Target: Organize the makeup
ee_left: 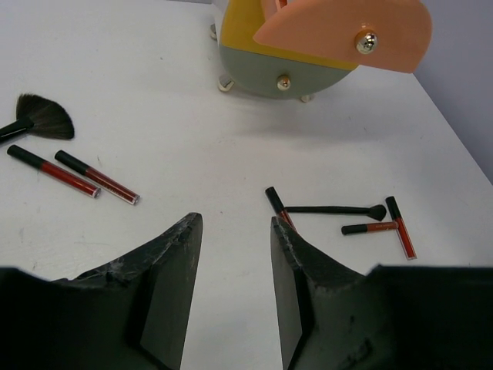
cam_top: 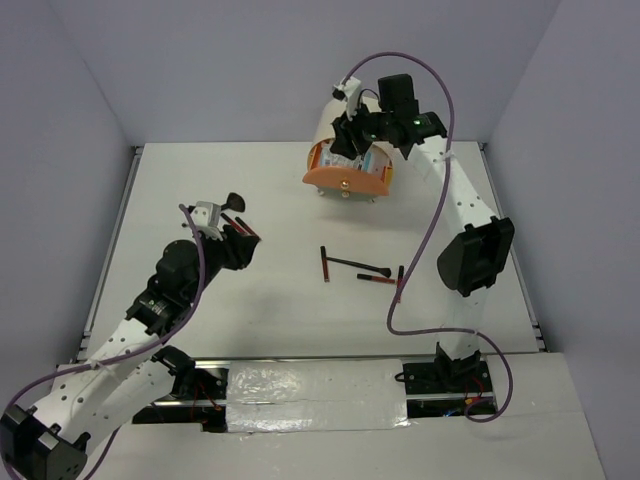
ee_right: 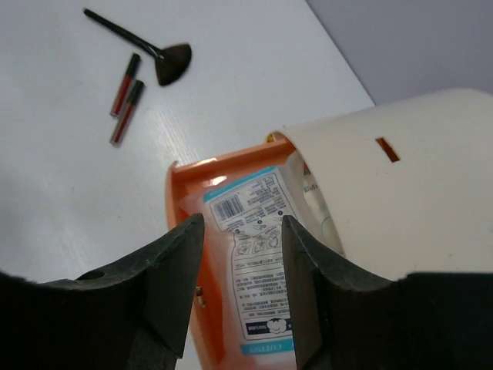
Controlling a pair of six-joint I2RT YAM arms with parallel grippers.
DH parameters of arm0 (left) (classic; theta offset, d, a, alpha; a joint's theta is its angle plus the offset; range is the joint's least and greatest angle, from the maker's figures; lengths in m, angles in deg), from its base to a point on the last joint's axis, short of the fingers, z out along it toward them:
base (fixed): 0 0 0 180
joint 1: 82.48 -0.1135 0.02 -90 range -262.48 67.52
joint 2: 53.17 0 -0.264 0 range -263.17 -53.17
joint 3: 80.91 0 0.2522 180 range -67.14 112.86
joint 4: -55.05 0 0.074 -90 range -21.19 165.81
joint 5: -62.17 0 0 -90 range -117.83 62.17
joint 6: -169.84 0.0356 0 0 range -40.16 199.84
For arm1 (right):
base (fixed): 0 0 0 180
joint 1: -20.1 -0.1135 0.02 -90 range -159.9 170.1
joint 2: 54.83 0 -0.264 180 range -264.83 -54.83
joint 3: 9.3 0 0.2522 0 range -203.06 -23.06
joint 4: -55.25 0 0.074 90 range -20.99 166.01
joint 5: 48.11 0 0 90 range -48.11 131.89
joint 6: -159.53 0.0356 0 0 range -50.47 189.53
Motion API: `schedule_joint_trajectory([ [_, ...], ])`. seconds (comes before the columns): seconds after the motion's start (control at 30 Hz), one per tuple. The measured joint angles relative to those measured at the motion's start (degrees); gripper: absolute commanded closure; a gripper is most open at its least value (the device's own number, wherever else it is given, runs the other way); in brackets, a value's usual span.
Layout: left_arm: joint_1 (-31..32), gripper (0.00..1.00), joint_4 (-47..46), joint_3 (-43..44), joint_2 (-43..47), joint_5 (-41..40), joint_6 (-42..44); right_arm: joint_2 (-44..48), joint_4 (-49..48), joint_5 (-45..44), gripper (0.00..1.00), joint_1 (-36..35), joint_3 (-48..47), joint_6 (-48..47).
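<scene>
A white-and-blue packet (ee_right: 258, 254) lies in the open orange drawer (ee_right: 185, 185) of the cream cylinder (ee_right: 400, 177). My right gripper (ee_right: 240, 223) hovers over that drawer, open, jaws either side of the packet without closing on it; it also shows in the top view (cam_top: 350, 140). A black fan brush (ee_left: 42, 116) and two dark-red sticks (ee_left: 54, 171) (ee_left: 96, 177) lie just behind my left gripper (ee_left: 235, 223), which is open and empty above the table. Right of it lie a stick (ee_left: 277, 206), a thin black brush (ee_left: 331, 209) and two more sticks (ee_left: 370, 227) (ee_left: 400, 227).
The cream cylinder with orange drawers (cam_top: 345, 165) stands at the back of the white table (cam_top: 280, 310). Grey walls close the table on three sides. A taped strip (cam_top: 315, 395) runs along the near edge between the arm bases.
</scene>
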Motion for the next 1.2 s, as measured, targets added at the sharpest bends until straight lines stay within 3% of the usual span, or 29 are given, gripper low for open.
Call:
schedule_joint_trajectory([
  [0.17, 0.02, 0.46, -0.02, 0.98, 0.02, -0.07, -0.07, 5.55, -0.39, 11.61, 0.35, 2.43, 0.5, -2.97],
  [0.23, 0.02, 0.49, 0.2, 1.29, 0.09, -0.22, -0.24, 9.05, 1.33, 18.56, 0.31, 3.67, 3.13, -9.05],
  [0.3, 0.02, 0.67, 0.31, 1.53, 0.31, -0.55, -0.52, 11.87, 7.76, 24.28, 0.32, 4.79, 5.16, -20.24],
  [0.37, 0.02, 0.87, 0.74, 1.62, 0.85, -1.11, -1.44, 13.11, 15.76, 27.78, 0.44, 4.66, 6.16, -32.81],
  [0.4, 0.02, 0.92, 0.98, 1.62, 1.14, -1.4, -1.7, 13.16, 19.63, 28.28, 0.56, 4.09, 6.47, -37.51],
  [0.47, 0.02, 1.0, 1.33, 1.62, 1.64, -1.81, -2.01, 12.57, 24.44, 27.3, 0.61, 2.6, 7.8, -42.47],
  [0.6, 0.0, 1.0, 1.53, 1.62, 2.27, -2.43, -3.06, 11.85, 23.93, 21.49, 0.72, 0.22, 15.34, -41.57],
  [0.73, 0.02, 0.97, 1.55, 1.62, 2.43, -2.67, -3.69, 13.03, 14.21, 12.44, 0.76, -1.09, 27.26, -36.0],
  [0.8, 0.02, 0.93, 1.57, 1.62, 2.49, -2.67, -4.55, 13.11, 10.45, 7.63, 0.77, -1.6, 30.84, -33.27],
  [0.97, 0.02, 0.69, 1.62, 1.6, 2.58, -3.06, -6.03, 13.2, -0.48, -3.19, 0.8, -2.93, 32.89, -26.08],
  [1.2, 0.0, 0.63, 1.57, 1.31, 2.14, -3.87, -7.85, 14.78, -14.64, -13.2, 0.79, -3.91, 38.34, -20.17],
])
